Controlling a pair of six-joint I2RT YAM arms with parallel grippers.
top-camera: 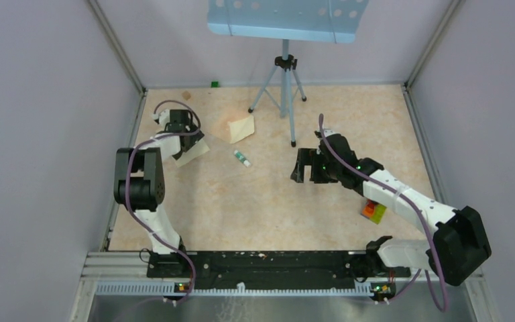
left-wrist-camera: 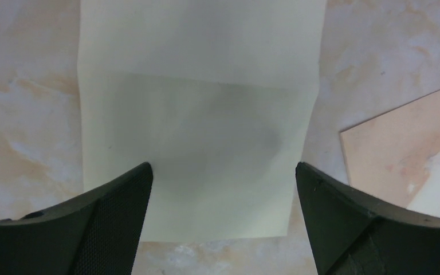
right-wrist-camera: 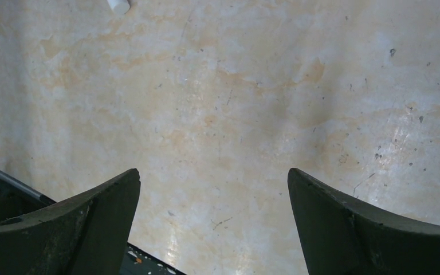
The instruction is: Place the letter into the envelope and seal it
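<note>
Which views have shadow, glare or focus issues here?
Left wrist: a soft grey shadow covers the lower part of the letter, between the dark, slightly blurred fingers of the open left gripper. Right wrist: mild sheen patches on the table, its specks sharp, with the right gripper open above it. Top external: even light, no harsh shadows or glare.

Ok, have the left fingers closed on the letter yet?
No, the left fingers stand wide apart over the letter, which lies flat on the table.

One letter (top-camera: 196, 153) at ten o'clock, one envelope (top-camera: 240, 127), one glue stick (top-camera: 242, 158), several coloured blocks (top-camera: 374, 212), one tripod (top-camera: 283, 87), two arms, left arm (top-camera: 141, 184), right arm (top-camera: 409, 201)
</note>
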